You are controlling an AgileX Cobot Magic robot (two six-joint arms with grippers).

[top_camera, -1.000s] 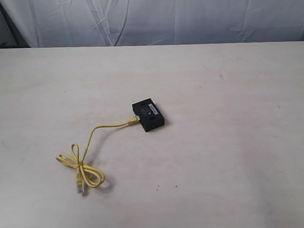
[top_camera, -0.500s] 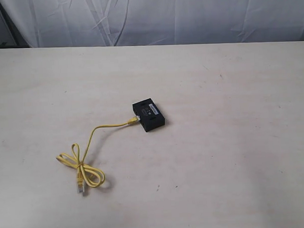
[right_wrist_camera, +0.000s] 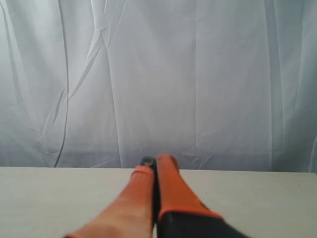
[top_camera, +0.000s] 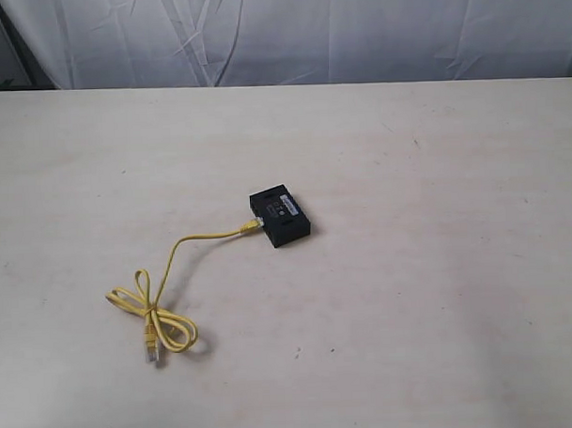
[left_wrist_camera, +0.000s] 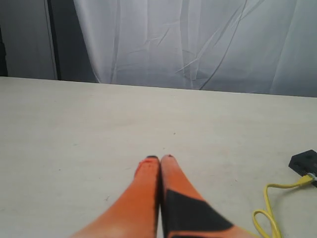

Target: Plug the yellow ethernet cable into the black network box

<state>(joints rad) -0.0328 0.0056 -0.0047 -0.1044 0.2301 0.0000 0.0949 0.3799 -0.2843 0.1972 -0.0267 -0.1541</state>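
Note:
The black network box point(top_camera: 280, 215) lies flat near the middle of the table, with a small white label on top. The yellow ethernet cable point(top_camera: 179, 247) has one plug point(top_camera: 252, 224) at the box's left side, touching it; whether it sits inside a port I cannot tell. Its slack runs down-left into a loose loop, and the free clear plug point(top_camera: 151, 349) lies on the table. Neither arm shows in the exterior view. In the left wrist view my left gripper point(left_wrist_camera: 159, 159) is shut and empty above bare table, with the box point(left_wrist_camera: 306, 161) and cable point(left_wrist_camera: 271, 203) off to one side. My right gripper point(right_wrist_camera: 153, 162) is shut and empty.
A pale table point(top_camera: 439, 293) fills the exterior view. A wrinkled white curtain point(top_camera: 355, 28) hangs behind its far edge. A dark gap point(left_wrist_camera: 62, 39) beside the curtain shows in the left wrist view.

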